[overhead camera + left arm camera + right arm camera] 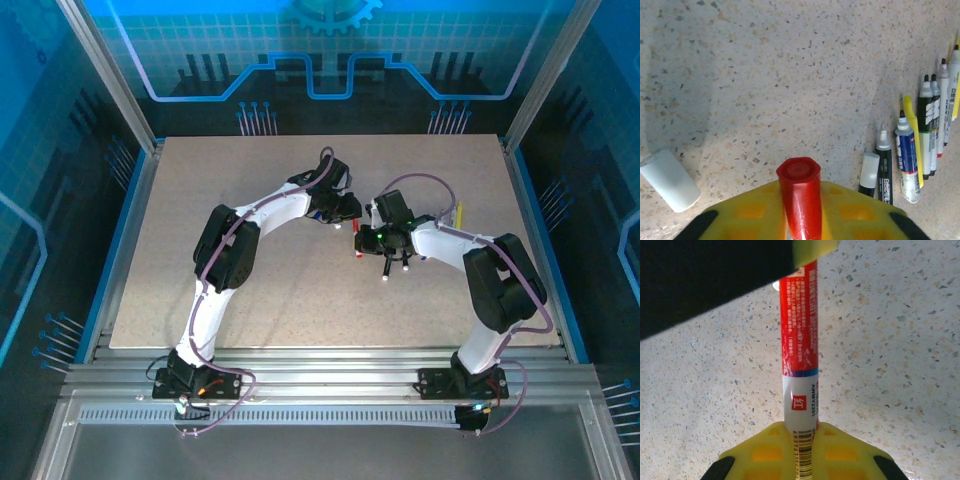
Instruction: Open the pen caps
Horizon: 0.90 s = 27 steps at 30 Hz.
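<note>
A glossy red cap (799, 192), flat-topped, sits clamped in the left claw (799, 212) at mid-surface; the right claw (800, 442) clamps its red pen (799, 335). Speckled beige surface (790, 75); white cap (670, 181) at 8 o'clock; blue-lit walls (320, 50) around.

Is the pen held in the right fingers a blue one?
No, the pen clamped by the right fingers has a red and white barrel.

Surface: speckled beige table (790, 75).
Left of the left gripper (800, 220): white cap (667, 181), loose, on its side.
Right of it: row of pens (920, 145), side by side, mostly uncapped.
</note>
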{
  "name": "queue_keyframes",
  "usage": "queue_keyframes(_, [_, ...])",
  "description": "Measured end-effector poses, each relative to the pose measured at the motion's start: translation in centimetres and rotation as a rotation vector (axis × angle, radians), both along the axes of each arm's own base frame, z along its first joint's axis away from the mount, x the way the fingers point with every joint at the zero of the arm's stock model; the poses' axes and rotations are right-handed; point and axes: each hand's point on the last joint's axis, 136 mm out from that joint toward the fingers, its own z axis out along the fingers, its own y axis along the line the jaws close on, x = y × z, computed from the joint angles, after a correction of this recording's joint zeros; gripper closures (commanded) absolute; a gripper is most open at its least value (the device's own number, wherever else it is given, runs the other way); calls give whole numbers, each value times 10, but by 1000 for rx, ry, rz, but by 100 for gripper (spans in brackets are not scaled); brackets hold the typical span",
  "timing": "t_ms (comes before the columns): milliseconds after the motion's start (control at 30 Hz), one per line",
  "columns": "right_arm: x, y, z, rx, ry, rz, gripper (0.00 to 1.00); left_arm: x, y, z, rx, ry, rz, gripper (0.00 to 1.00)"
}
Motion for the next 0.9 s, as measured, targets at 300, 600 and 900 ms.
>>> queue_keyframes(300, [-2, 1, -3, 5, 4, -7, 91, -1, -1, 0, -7, 8, 0, 100])
queue_keyframes(600, [0, 1, -5, 5, 6, -8, 78, -1, -4, 2, -29, 13, 6, 100])
queue_keyframes(900, [4, 4, -8, 1, 16, -8, 76, 1, -4, 2, -30, 4, 8, 100])
